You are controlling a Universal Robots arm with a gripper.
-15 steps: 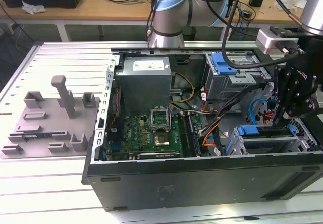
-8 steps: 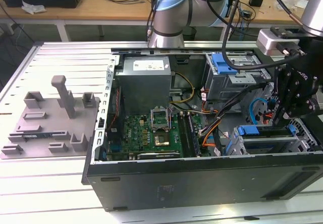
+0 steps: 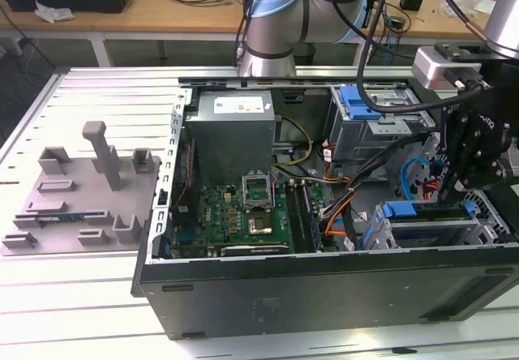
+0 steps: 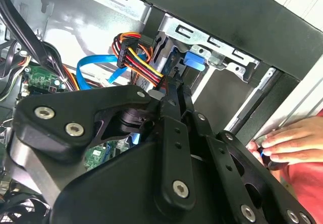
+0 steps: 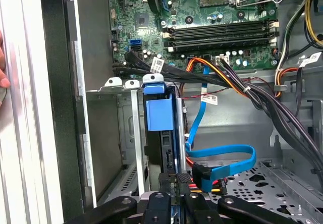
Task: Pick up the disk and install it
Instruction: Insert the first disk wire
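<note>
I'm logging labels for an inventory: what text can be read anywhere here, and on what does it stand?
No text can be quoted with confidence.
Sticker on the grey box: print too small to read.
Cable tags: print too small to read.
Motherboard: markings too small to read.
White letters on the gripper: partly hidden, not readable whole.

A fixture plate (image 3: 77,206) lies on the desk (image 3: 73,311), at the exterior view's left of a computer case (image 3: 324,291). Inside it, the motherboard (image 3: 235,214) lies left, the disk (image 5: 158,114) near right.
</note>
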